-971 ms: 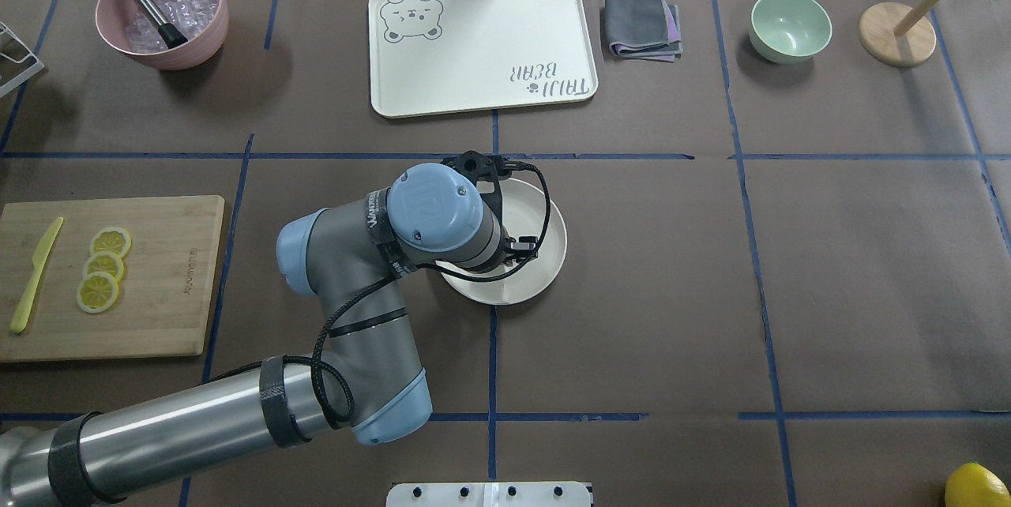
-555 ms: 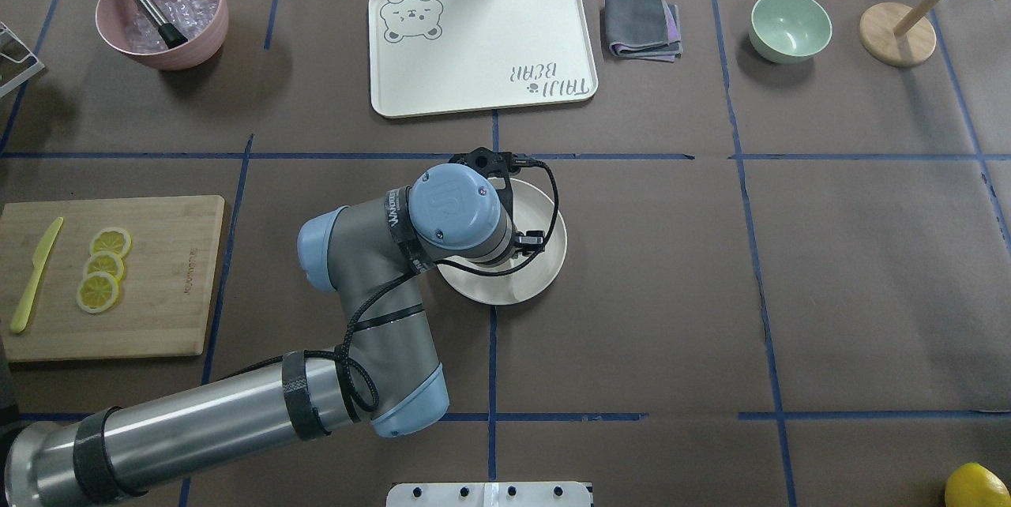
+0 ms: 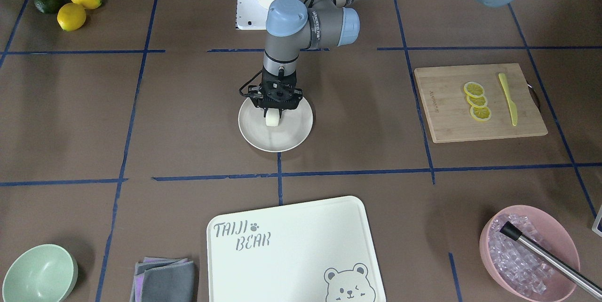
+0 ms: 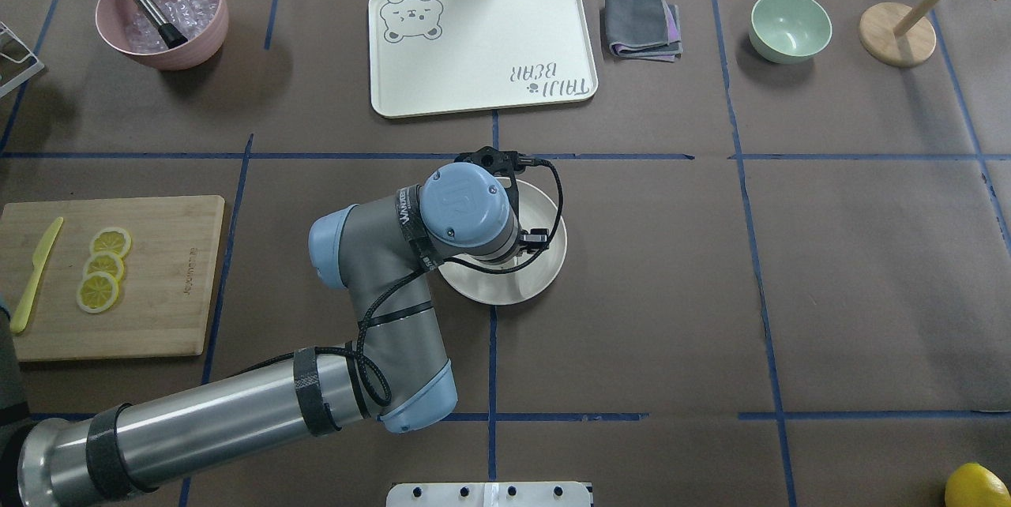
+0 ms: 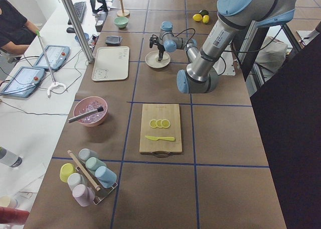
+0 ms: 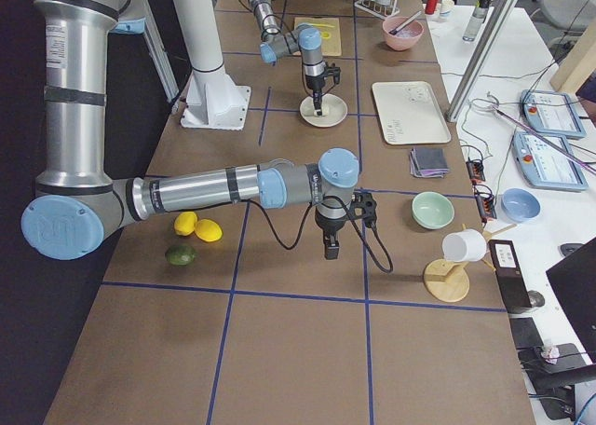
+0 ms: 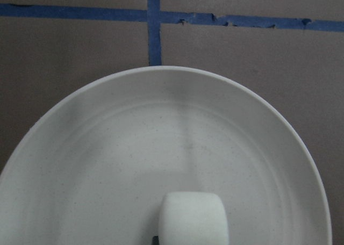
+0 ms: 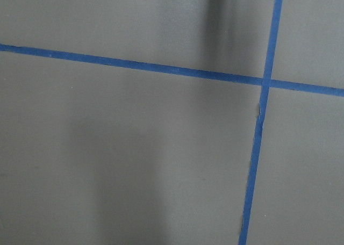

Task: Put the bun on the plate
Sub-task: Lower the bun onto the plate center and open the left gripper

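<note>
The bun (image 3: 272, 120) is a small cream lump hanging just over the near-robot half of the round off-white plate (image 3: 290, 140). My left gripper (image 3: 272, 115) points straight down and is shut on it, fingers on either side. The left wrist view has the bun (image 7: 193, 219) at the bottom edge with the plate (image 7: 107, 148) filling most of the frame above and around it. From overhead, the wrist covers the bun and part of the plate (image 4: 546, 270). My right gripper (image 6: 331, 249) hangs over bare table far from the plate; I cannot tell if it is open or shut.
The TAIJI BEAR tray (image 3: 291, 245) lies beyond the plate. A cutting board (image 3: 447, 123) with lemon slices and a yellow knife is on my left. A pink ice bowl (image 3: 489, 264), green bowl (image 3: 40, 271), folded cloth (image 3: 164, 281) and lemons (image 3: 70, 16) sit at the table's edges.
My left arm has shifted a little to the right and forward, bringing the wrist further over the plate. Nothing else on the table moved.
</note>
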